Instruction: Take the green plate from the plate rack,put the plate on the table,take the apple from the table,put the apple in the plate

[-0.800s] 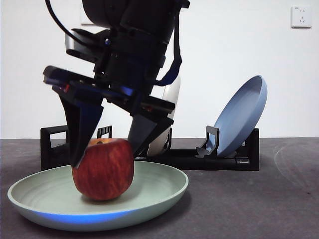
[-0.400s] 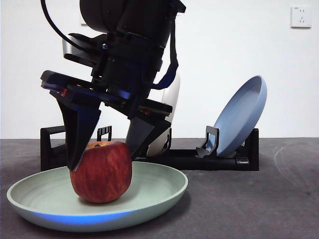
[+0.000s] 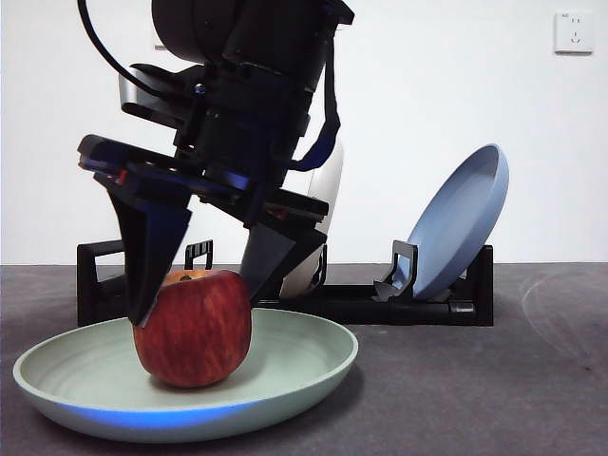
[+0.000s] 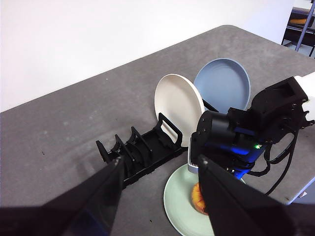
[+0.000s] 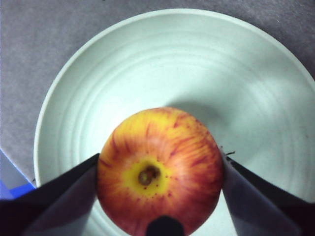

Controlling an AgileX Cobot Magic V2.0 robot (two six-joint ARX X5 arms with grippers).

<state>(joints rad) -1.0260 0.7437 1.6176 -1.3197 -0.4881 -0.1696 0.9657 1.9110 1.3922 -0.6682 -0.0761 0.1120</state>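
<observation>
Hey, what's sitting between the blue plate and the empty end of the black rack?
The cream-white plate stands in the plate rack beside the blue plate, with empty slots beyond it; the left wrist view shows this best.

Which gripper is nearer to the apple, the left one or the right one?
Right. The right gripper has a jaw against each side of the apple, which rests in the green plate. The left gripper hangs high, far from it, off to the side.

The front view looks level and close at the plate [image 3: 190,389], the right wrist view straight down on it, and the left wrist view from high above, far off.
</observation>
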